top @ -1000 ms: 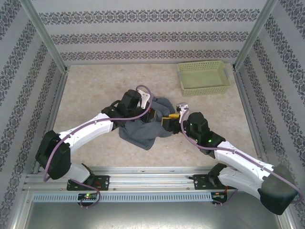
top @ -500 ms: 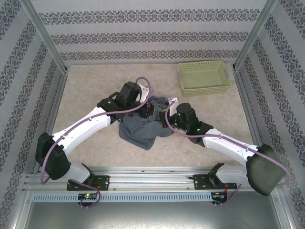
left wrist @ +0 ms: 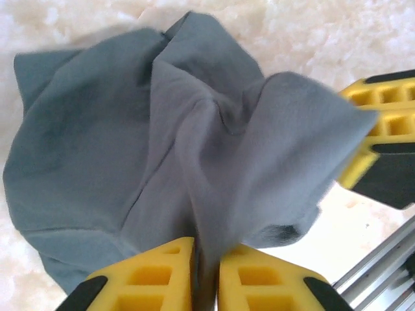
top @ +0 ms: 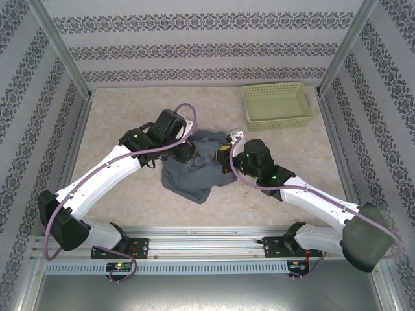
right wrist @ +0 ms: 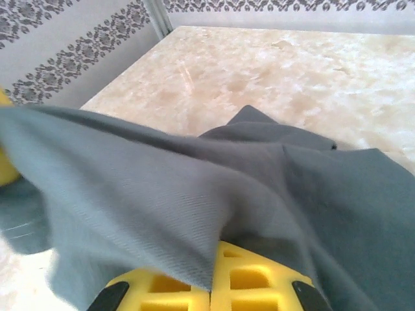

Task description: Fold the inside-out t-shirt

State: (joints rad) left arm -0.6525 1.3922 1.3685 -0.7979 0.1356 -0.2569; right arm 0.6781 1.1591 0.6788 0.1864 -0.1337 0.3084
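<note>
My left gripper (left wrist: 206,259) pinches a raised fold of the inside-out t-shirt (left wrist: 97,149), which bunches ahead of its fingertips and sags onto the table (left wrist: 292,26). Opposite it, my right gripper (right wrist: 211,262) is clamped on another ridge, with cloth draped over its fingers. The shirt looks light and limp. I'd regrip at the hem corners or shoulder seams.

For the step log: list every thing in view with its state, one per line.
left gripper: shut on the inside-out t-shirt
right gripper: shut on the inside-out t-shirt
inside-out t-shirt: crumpled, not yet folded, pinched by both grippers
basket: upright, empty
</note>
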